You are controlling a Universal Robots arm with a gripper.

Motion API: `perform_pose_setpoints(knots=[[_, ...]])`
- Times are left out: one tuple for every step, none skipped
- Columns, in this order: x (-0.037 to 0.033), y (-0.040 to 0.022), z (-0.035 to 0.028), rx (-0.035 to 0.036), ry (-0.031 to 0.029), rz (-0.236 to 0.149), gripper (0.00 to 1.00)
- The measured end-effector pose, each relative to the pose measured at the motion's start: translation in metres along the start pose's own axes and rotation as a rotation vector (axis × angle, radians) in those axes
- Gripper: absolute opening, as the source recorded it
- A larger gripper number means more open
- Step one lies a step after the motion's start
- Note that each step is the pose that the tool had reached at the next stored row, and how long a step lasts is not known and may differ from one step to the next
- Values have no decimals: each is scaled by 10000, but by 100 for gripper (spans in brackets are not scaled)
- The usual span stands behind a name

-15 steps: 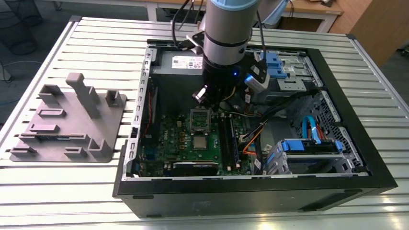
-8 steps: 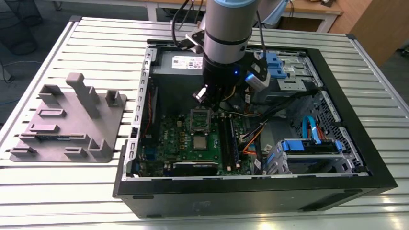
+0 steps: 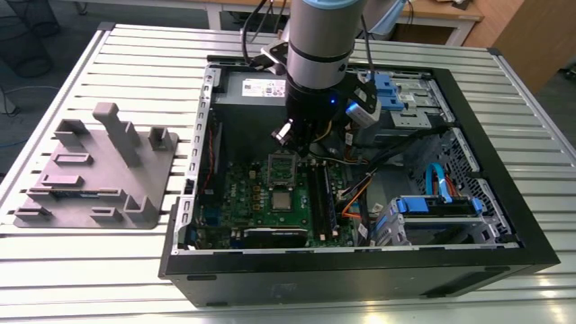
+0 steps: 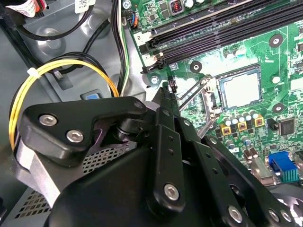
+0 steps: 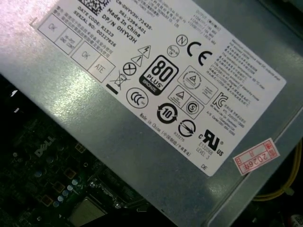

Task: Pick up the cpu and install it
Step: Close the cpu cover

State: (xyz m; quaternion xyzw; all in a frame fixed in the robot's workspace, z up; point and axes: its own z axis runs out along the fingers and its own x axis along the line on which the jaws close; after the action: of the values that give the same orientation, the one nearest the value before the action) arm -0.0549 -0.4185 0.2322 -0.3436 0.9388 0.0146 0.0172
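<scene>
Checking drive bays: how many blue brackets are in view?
2. One blue bracket is beside the arm, the other on the drive cage at the exterior view's right. The arm may hide more.

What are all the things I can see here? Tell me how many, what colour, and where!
cpu: one, silvery-grey, sitting in its socket on the motherboard.
motherboard: one, green, lying flat in the computer case.
socket frame: one, silver, raised open just behind the cpu.
power supply: one, grey with a white label, at the case's back end.
computer case: one, black, open on the table.
tray with posts: one, grey, on the table at the exterior view's left.
table: one, pale slatted metal.
yellow cable: one loop, beside the motherboard.
gripper: one, black, above the motherboard near the socket.
</scene>
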Motion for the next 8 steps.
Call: perform_pose_setpoints(knots=[[0,0,0,0,1,-12,11],[3,-1,-2,0,3,-30,11],[5,-2,-4,-1,3,-52,11],[6,-2,-7,-3,2,-75,11],[7,-3,-10,-4,1,-97,11],[8,-3,-13,-5,0,-117,11],[10,-4,-17,-6,1,-137,11],[11,-4,-23,-6,4,-157,11]])
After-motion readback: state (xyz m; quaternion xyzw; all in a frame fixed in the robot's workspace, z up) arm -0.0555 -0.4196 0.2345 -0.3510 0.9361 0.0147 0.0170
